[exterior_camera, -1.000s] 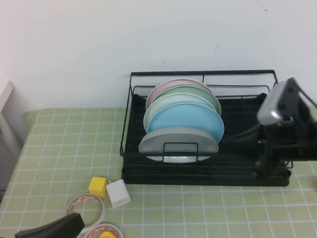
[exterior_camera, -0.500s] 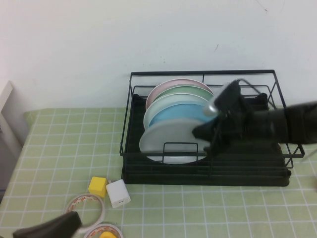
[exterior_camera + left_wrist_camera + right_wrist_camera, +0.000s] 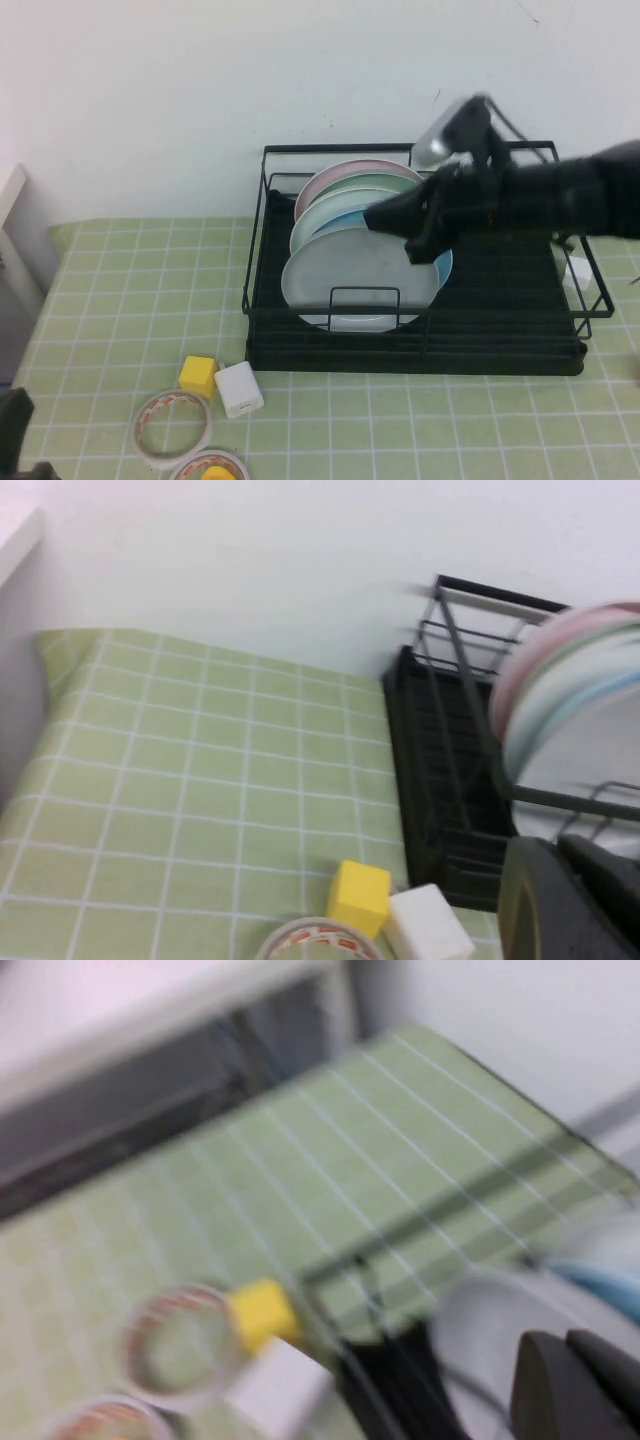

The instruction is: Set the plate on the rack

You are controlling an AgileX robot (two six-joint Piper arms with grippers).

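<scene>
Altogether five plates, grey plate (image 3: 345,282) frontmost, one rack (image 3: 500,340).

Black right arm with a silver wrist block (image 3: 443,138), seemingly cabled; gripper (image 3: 388,218) black.

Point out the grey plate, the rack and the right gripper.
grey plate (image 3: 340,275), high view, on its bare front face.
rack (image 3: 410,148), high view, on its top back rail.
right gripper (image 3: 385,218), high view, at its tip over the plates; jaws unclear.
</scene>
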